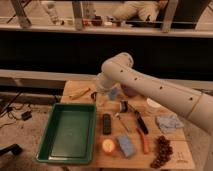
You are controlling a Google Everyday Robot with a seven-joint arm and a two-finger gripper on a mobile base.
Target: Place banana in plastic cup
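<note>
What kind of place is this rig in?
Likely a lab or test space: a wooden table staged with a green tray, banana and small items, railing behind. The pincer hangs over the table's far side, near the banana.

**Tabletop (179, 152), clearance entry**
- 7 to 9 o'clock: taken up by the green tray (60, 112). Its walls are raised and its floor can be reached from above.
- 11 o'clock: the banana (80, 93) is laid flat, and its 9 o'clock side is left unobstructed.
- 12 o'clock: the hand (101, 95) is held high between the banana and the plastic cup (113, 93), fingers spread. The cup and the purple bowl (130, 92) are overhung by the arm (150, 87), which is stretched in from 3 o'clock.
- 4 to 6 o'clock: crowded by a sponge (125, 145), grapes (162, 150) and tools, with only narrow gaps left.
</note>
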